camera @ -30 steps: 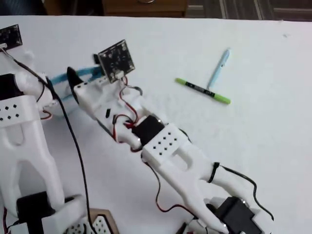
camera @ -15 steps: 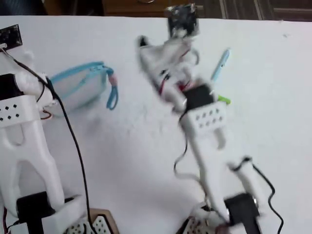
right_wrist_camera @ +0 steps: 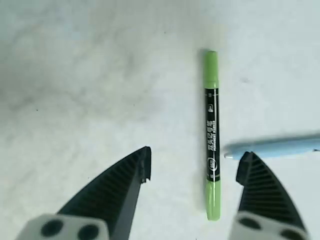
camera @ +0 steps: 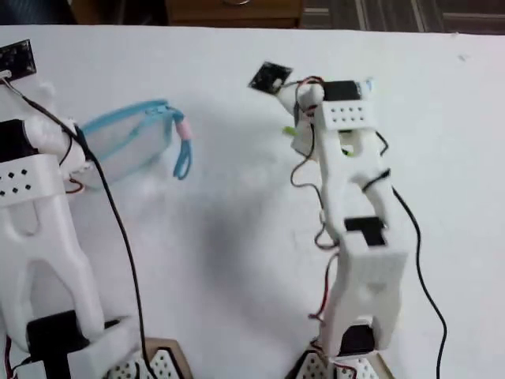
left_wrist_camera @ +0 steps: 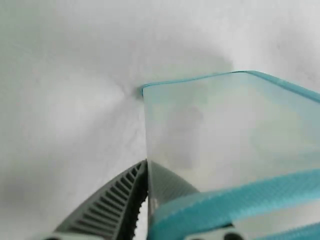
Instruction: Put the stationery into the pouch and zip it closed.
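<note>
Right hand (right_wrist_camera: 195,165) hangs wide open above the tabletop (right_wrist_camera: 75,75) with nothing in it. The green marker (right_wrist_camera: 212,135) lies lengthwise between its fingers, though closer to one finger than the other. A blue pen (right_wrist_camera: 275,147) lies crosswise beside the marker, its tip just short of the barrel and right by that nearer finger. The left hand (left_wrist_camera: 146,180) is pinched onto one edge of the clear, blue-trimmed pouch (left_wrist_camera: 215,135), which rests on the tabletop well apart from both pens. The step in hand looks like picking up the marker. To do it cleanly, the right hand should shift sideways until the barrel is centred, come straight down, and close across the middle of the marker. That way the nearer finger lands clear of the pen and does not drag it along.
</note>
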